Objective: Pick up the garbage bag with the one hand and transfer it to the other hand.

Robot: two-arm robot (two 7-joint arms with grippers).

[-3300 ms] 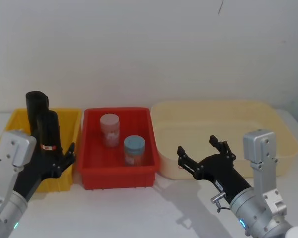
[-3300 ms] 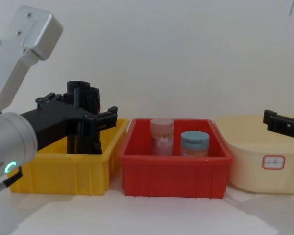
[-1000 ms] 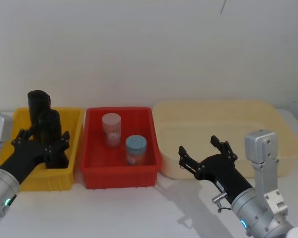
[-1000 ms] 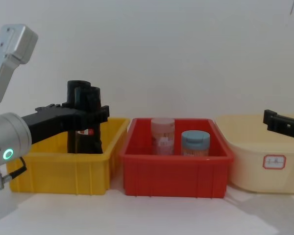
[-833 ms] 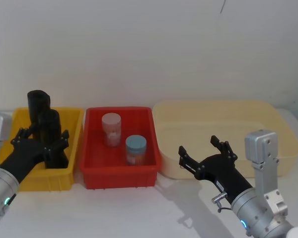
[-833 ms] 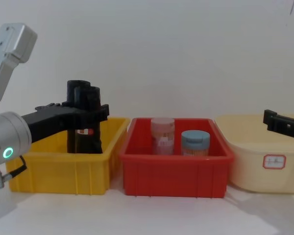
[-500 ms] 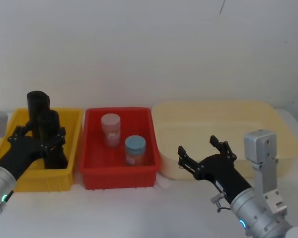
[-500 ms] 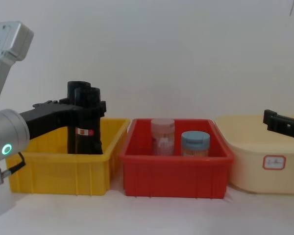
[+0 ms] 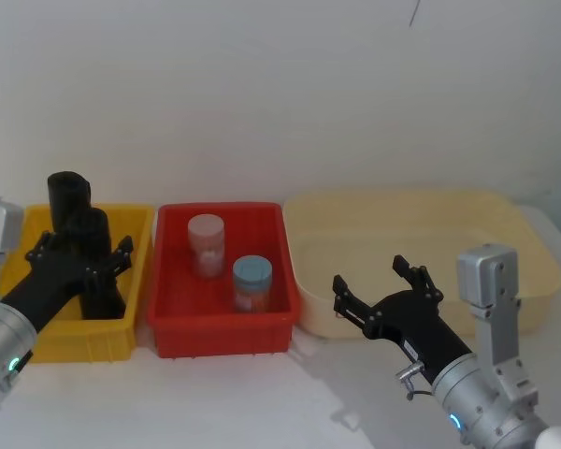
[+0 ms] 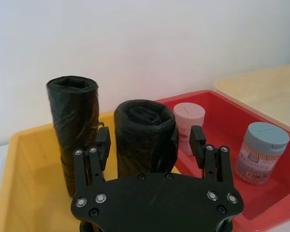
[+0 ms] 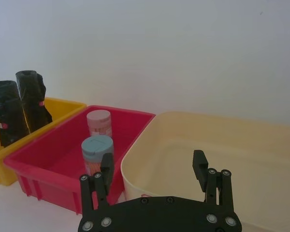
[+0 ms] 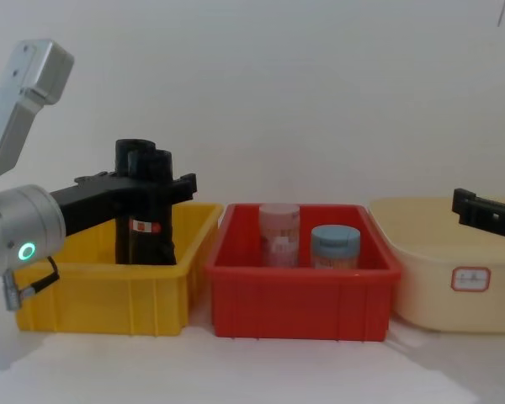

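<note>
Worktop (image 9: 290, 393) in white is spread beneath three containers set in a row against a pale wall. On the robot's right the cream tub (image 9: 402, 234), the broadest of them, is found; the red bin (image 9: 220, 339) is placed in the middle and the yellow bin (image 9: 84, 341) on the left, each just beside its neighbour. Inside the yellow bin the garbage bag (image 12: 156, 248) is stood upright at the front, a white-and-red band being seen around it in the chest view, and a second black roll (image 10: 72, 121) is stood upright close behind it, slightly taller. The left gripper (image 10: 150, 140) is held level around the upper part of the garbage bag, its fingers spread and set one on each side of the roll with a narrow gap left on both sides, so nothing is grasped. The right gripper (image 9: 370, 276) is held in the air just in front of the cream tub, likewise spread and empty. Two jars are stood in the red bin: a pink-lidded jar (image 9: 207, 243) towards the back and a blue-lidded jar (image 9: 251, 282) nearer the front.
</note>
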